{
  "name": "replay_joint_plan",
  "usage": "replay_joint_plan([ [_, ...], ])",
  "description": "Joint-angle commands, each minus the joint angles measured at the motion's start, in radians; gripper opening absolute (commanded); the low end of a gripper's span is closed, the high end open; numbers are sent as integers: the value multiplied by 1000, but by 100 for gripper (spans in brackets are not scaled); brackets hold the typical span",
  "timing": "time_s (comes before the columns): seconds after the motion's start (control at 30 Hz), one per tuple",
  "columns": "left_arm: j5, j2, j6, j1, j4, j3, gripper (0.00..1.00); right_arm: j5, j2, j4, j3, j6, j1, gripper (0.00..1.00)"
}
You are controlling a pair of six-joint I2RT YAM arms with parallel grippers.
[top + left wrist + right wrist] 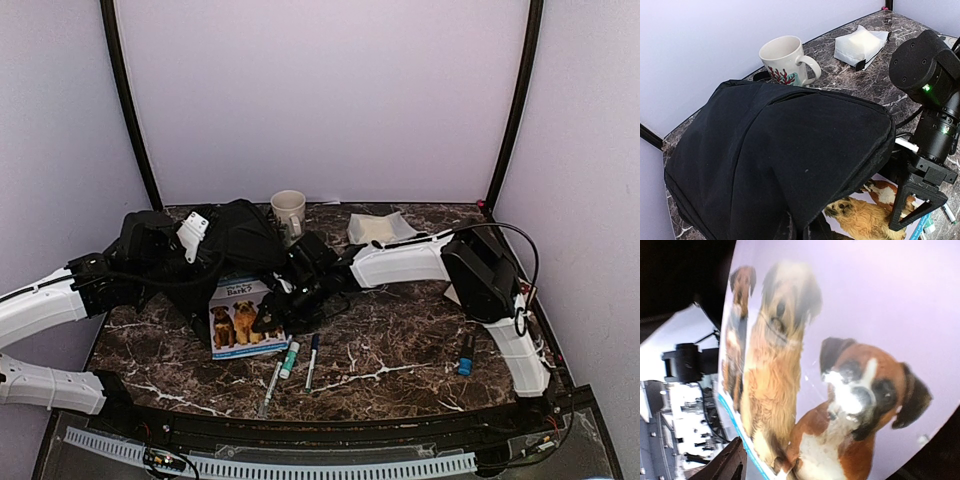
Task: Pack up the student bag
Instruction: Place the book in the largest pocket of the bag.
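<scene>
Inspection at the bench (420,335), dark marble top.

Left fingers (205,248): closed tight and buried in the fabric of the student bag (235,238). They pinch an edge of it, and the black cloth stands up in a tent from that point. The fingertips themselves are hidden in every view.

Student bag: at the left rear of the bench, directly at and beyond the left fingers. In the left wrist view its raised flap (790,150) fills most of the frame. The right fingers stand just beside its front right corner, apart from the cloth.

Right fingers (272,310): spread apart, with nothing clamped between them. They hang close over a book (238,318) with three dogs on its cover. One black finger (898,210) stands above the cover, and the right wrist view shows only one fingertip (730,465) at the lower left edge. Whether a tip touches the cover cannot be told.

Book (840,365): flat on the bench beneath the right fingers, its far edge tucked under the lifted bag.

Other items:
- Mug (785,62): upright, beyond the bag, behind both sets of fingers.
- White pouch (860,45): beyond the right fingers and to their right, well apart.
- Two pens (291,358) and a green-and-white glue stick: on the near side of the right fingers, just beside the book.
- Small blue item (466,354): far right of the right fingers.
</scene>
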Motion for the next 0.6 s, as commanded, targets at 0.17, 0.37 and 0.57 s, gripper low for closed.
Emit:
replay_joint_plan([
  [0.17,-11,-51,18,-1,128,5,0,244,-109,-205,0,-264,20,69],
  [0.37,-17,-61,18,-1,127,3,0,320,-150,-252,14,-385,50,70],
  [0.57,-23,-72,18,-2,129,0,0,434,-218,-302,-34,-491,102,70],
])
